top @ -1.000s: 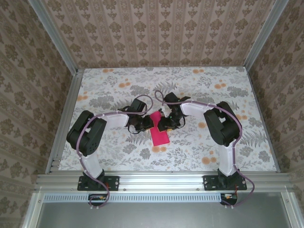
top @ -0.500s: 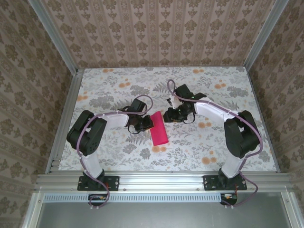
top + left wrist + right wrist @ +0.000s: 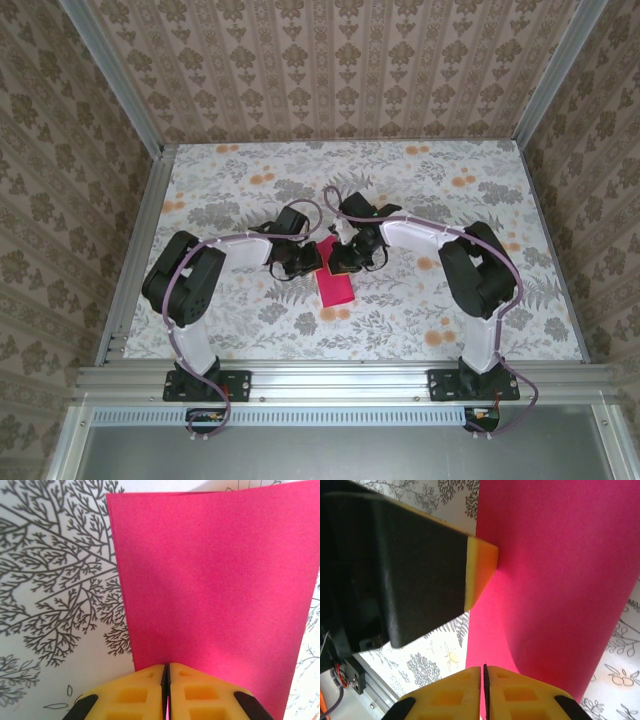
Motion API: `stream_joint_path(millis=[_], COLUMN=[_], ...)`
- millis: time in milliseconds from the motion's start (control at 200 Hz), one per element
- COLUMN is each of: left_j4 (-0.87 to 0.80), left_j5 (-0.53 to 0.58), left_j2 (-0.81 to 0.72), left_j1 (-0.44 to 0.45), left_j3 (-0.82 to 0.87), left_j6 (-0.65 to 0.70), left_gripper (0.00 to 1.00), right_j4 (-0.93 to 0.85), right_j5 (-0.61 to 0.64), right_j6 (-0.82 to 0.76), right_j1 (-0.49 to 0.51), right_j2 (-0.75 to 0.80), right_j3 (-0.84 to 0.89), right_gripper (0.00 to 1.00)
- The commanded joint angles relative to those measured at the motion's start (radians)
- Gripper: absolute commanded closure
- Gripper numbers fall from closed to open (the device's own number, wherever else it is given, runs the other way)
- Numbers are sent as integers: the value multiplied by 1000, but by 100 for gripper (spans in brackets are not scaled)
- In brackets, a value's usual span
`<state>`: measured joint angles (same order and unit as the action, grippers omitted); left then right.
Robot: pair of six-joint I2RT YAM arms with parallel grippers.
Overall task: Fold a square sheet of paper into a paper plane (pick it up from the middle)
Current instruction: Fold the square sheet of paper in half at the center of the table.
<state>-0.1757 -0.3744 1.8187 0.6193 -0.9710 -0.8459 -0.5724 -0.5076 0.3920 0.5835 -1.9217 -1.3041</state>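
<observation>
The magenta sheet of paper point(image 3: 337, 285), folded to a narrow rectangle, lies on the floral counter point(image 3: 420, 180) between the two arms. The left pincer point(image 3: 166, 667) meets its left edge and the right pincer point(image 3: 483, 670) its right edge. Both pincers have their yellow fingers pressed together with only a hairline between them. Whether either has nipped the paper's edge is not clear from these angles.

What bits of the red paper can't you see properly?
Top view: part of the paper hides under the left gripper and right gripper.
Left wrist view: shut fingers cover its near edge; pinched or not, unclear.
Right wrist view: the picture's top edge cuts it off.
</observation>
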Motion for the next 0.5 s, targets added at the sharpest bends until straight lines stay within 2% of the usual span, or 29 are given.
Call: stream_joint_path(millis=[0,495], left_j4=[-112,-127], left_j5=[26,28], left_j2=[80,103], left_j1=[8,8], left_j3=[22,20], left_j6=[-4,-1], left_gripper=[89,89], right_j4=[8,28], right_j5=[17,82], right_j6=[46,107], right_j1=[-2,-34], right_j2=[-42,-122], right_j3=[-53,-71], right_gripper=[88,88])
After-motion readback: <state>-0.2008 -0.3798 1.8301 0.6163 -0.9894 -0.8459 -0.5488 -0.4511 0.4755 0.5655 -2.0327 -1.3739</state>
